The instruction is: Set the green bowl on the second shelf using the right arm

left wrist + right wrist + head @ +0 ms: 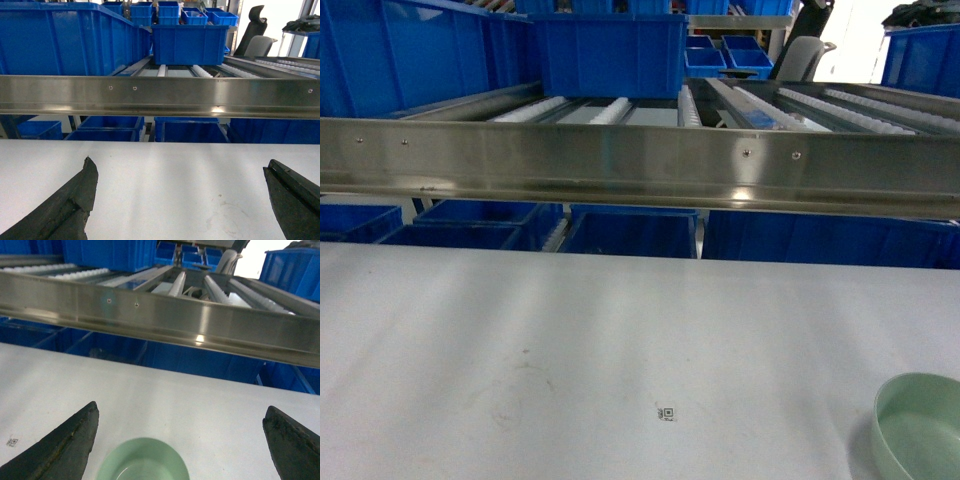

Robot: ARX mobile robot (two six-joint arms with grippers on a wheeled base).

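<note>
White table [570,340] in front, small printed marker [666,413] on it. Blue crates [620,232] below and behind. Office chair [255,35] far right, bright window light behind it.

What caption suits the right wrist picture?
Open right gripper poised above small pale mint-green bowl on white table, before steel roller shelf.

I see the bowl [922,425] cut off by the frame corner; the tiny table marker [666,414] is unreadable.
</note>
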